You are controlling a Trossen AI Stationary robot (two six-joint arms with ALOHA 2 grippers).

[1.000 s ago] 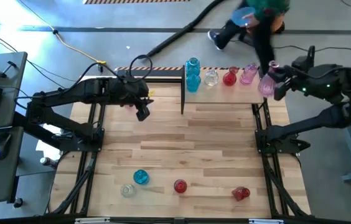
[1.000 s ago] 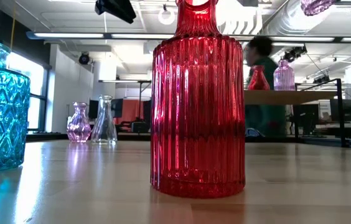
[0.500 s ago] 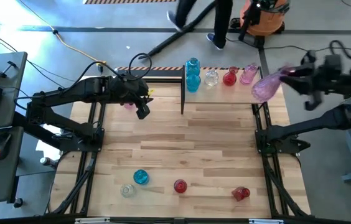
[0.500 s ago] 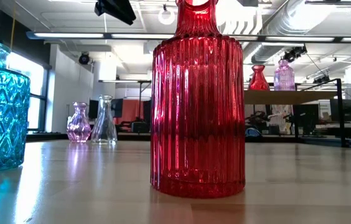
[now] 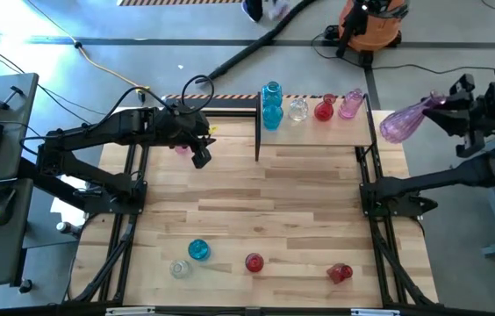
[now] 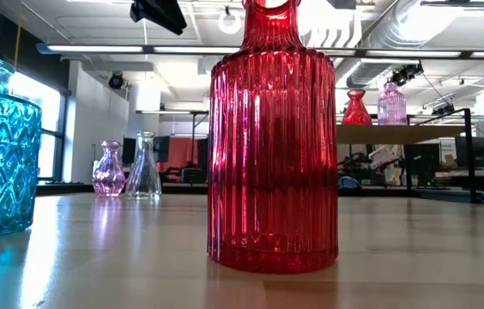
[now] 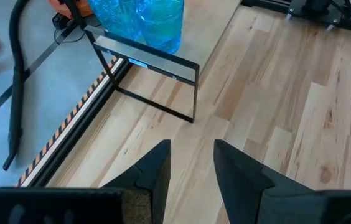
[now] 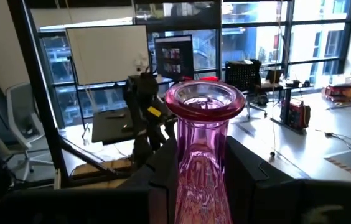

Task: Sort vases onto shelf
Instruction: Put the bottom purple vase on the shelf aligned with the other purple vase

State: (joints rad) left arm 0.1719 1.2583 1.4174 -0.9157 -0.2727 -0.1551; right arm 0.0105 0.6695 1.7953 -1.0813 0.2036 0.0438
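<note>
The right gripper (image 5: 441,110), clenched on the neck of a pink vase (image 5: 400,124), hung beyond the table's right edge, off the right end of the shelf (image 5: 353,130); the vase's long axis stood nearly upright, its bulb down. The shelf's free space therefore lay leftward of the load, nearest this arm. The left gripper (image 5: 200,158) waited, fingers apart, over the table's far left. The vase was translucent, ribbed, narrow-necked with a flared lip.
</note>
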